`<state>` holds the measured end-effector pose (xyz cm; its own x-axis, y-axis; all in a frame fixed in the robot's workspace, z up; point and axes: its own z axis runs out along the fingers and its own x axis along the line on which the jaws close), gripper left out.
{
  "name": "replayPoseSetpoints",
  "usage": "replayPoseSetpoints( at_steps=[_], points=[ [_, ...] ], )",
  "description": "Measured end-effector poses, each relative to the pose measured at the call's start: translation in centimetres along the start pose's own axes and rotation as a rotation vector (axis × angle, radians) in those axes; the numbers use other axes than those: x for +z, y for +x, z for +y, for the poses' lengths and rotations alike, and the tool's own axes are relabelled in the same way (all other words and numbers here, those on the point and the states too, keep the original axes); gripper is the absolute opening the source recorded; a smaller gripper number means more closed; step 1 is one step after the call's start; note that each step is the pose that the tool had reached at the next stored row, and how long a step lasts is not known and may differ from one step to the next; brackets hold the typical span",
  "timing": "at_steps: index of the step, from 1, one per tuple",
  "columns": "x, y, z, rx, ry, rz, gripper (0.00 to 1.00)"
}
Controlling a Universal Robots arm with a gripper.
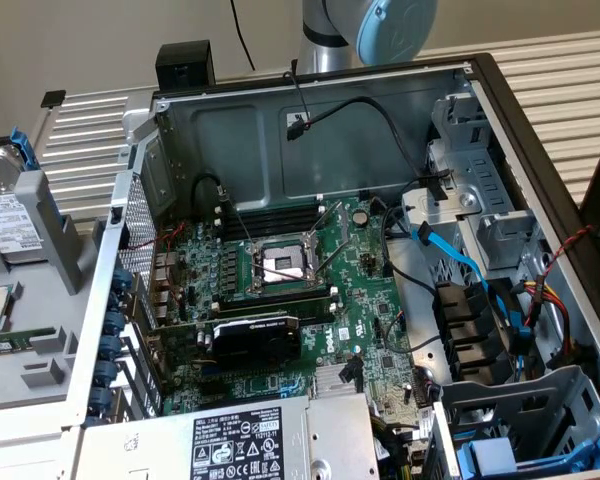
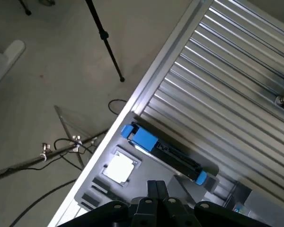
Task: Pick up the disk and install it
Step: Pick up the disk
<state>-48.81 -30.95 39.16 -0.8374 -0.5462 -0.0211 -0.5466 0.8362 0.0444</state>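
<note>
Pincer (image 2: 156, 189) is hanging pressed together, empty, near the flat silver-grey metal disk (image 2: 176, 157), sitting edge-up in a grey tray (image 2: 102, 153) on the ribbed aluminium counter (image 2: 227, 85). It is looking dense, rigid and knock-sensitive; its bright blue plastic carrier (image 2: 143, 137) is probably offering the safest hold.

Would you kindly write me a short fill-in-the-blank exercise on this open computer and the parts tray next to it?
1. The disk is clipped in a plastic carrier frame coloured ___.
2. In the wrist view, the gripper holds nothing and its fingers are ___.
3. The disk stands in a grey tray outside the computer case, on the exterior view's ___ side.

Missing words: blue; shut; left.
</note>
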Motion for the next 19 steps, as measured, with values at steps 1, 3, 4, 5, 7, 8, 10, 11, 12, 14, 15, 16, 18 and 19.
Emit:
replayPoseSetpoints(
  at_steps=[1,3,4,5,7,8,10,11,12,14,15,16,18,19],
  points=[
    [0.0,0.0,0.0,-0.018,0.0,0.0,0.11],
    [0.01,-0.01,-0.01,-0.054,0.0013,-0.0007,0.11],
    [0.01,-0.01,-0.01,-0.068,0.0029,-0.0009,0.11],
    [0.01,-0.01,0.0,-0.082,0.0049,-0.0009,0.11],
    [0.01,0.0,0.0,-0.108,0.0103,-0.0006,0.11],
    [0.01,0.0,-0.01,-0.122,0.013,0.0002,0.11],
    [0.03,0.0,-0.01,-0.154,0.0168,0.0022,0.11],
    [0.04,0.0,-0.01,-0.172,0.0178,0.0036,0.11],
    [0.04,0.0,0.0,-0.189,0.0187,0.0048,0.11],
    [0.07,0.0,-0.01,-0.225,0.0202,0.007,0.11],
    [0.08,0.0,-0.01,-0.243,0.0201,0.0078,0.11],
    [0.09,0.0,0.0,-0.261,0.0199,0.0084,0.11],
    [0.13,0.0,-0.01,-0.298,0.019,0.0096,0.11],
    [0.15,0.0,-0.01,-0.316,0.0186,0.0101,0.11]
  ],
)
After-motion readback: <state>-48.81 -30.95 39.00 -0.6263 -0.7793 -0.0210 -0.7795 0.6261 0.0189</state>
